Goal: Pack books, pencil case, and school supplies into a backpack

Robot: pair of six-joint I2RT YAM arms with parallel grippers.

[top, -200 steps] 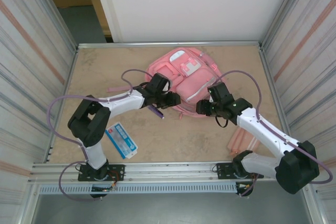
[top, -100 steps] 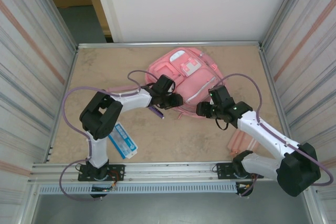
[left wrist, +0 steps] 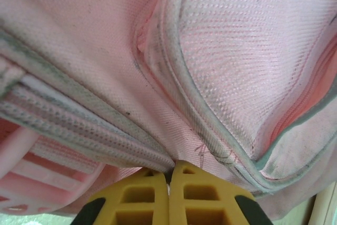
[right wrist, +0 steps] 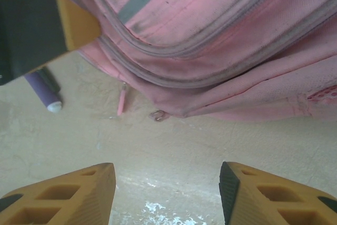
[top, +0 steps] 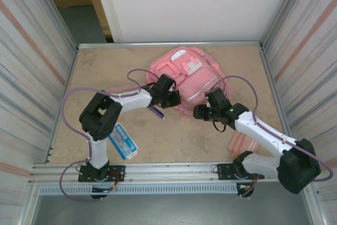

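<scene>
With the left tool (left wrist: 169, 175) clamped on a seam of the backpack (top: 185, 77), mid-tabletop, the right tool (right wrist: 167, 176) is held apart just off its near edge, zip pull (right wrist: 121, 100) lying just ahead of it.

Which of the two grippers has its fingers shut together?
The left gripper: its yellow fingers press together at the fabric of the pink backpack. The right gripper has its fingers apart, with bare table between them.

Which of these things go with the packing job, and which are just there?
For the job: backpack, blue pencil case, purple pen, pink book.
Just there: purple cables, striped side walls.
</scene>
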